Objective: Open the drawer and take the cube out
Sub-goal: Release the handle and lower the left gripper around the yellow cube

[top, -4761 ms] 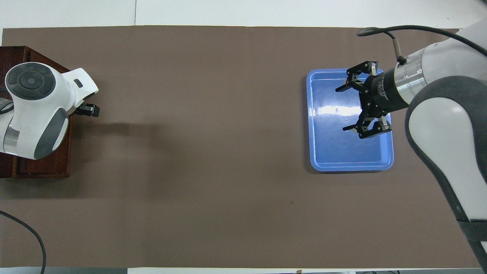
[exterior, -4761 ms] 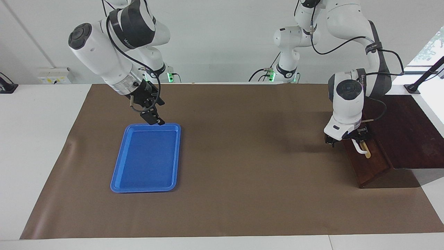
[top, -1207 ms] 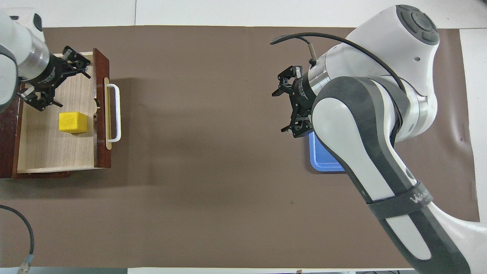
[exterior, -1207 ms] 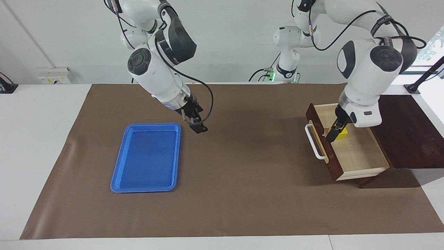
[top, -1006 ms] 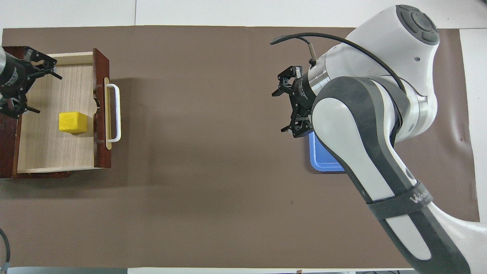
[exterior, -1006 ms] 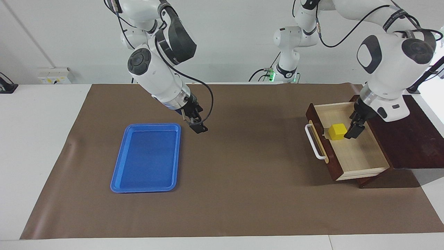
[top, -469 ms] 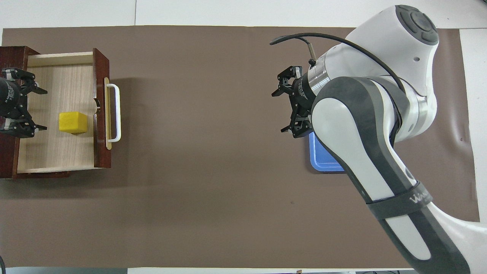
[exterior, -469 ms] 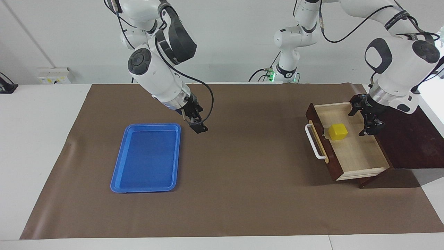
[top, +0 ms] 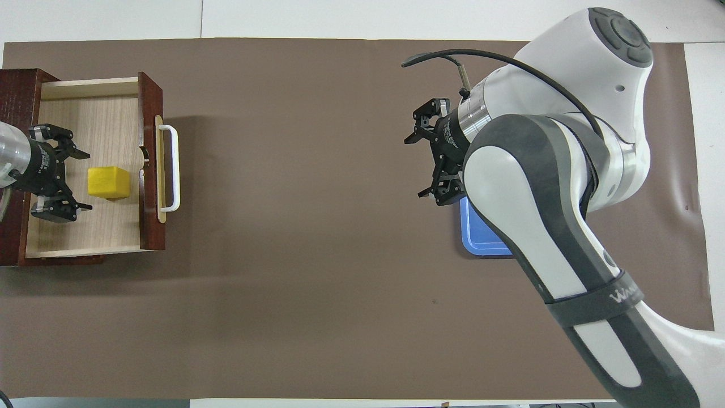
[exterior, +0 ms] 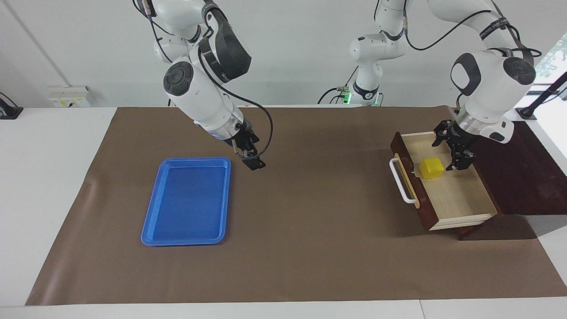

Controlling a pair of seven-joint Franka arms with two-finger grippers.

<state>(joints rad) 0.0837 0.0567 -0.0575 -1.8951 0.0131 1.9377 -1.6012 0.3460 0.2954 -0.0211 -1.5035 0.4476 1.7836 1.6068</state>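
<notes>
The drawer (exterior: 424, 212) (top: 150, 107) stands pulled open at the left arm's end of the table, its white handle (exterior: 400, 182) facing the mat. The yellow cube (exterior: 431, 168) (top: 109, 182) lies on its pale wooden floor, close to the drawer front. My left gripper (exterior: 443, 154) (top: 76, 180) hangs open over the drawer's inside, beside the cube on the cabinet side, fingertips pointing at it and apart from it. My right gripper (exterior: 252, 159) (top: 416, 167) waits open above the mat beside the blue tray.
A blue tray (exterior: 186, 201) (top: 481, 235) with nothing in it lies toward the right arm's end; overhead, the right arm covers most of it. The dark wooden cabinet top (exterior: 522, 168) (top: 17, 90) adjoins the drawer. A brown mat (exterior: 310, 221) covers the table.
The drawer, shut several seconds ago, now stands open. In the last second my left gripper turned and moved from the cabinet edge over the drawer toward the cube. The right arm stayed still.
</notes>
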